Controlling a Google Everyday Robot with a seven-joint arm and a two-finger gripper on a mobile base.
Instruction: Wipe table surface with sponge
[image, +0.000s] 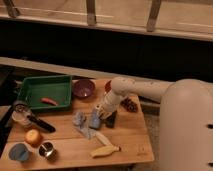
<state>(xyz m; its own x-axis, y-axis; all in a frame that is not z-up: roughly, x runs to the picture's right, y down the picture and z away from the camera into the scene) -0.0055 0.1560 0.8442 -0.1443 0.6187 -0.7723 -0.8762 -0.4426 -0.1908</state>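
Observation:
A blue-grey sponge (94, 120) lies on the wooden table (127, 142) near its middle. A crumpled grey-blue cloth (79, 120) lies just left of it. My gripper (101, 111) comes in from the right on the white arm (142, 90) and points down at the sponge's top right edge, holding it. A dark block (111, 119) sits just right of the sponge, under the gripper's wrist.
A green tray (30, 86) holding a red item (49, 101) stands at the back left, with a purple bowl (83, 88) beside it. A brown cluster (130, 105), banana (105, 150), orange (33, 136), blue cup (19, 152), metal cup (47, 149) and black utensil (41, 124) also lie on the table.

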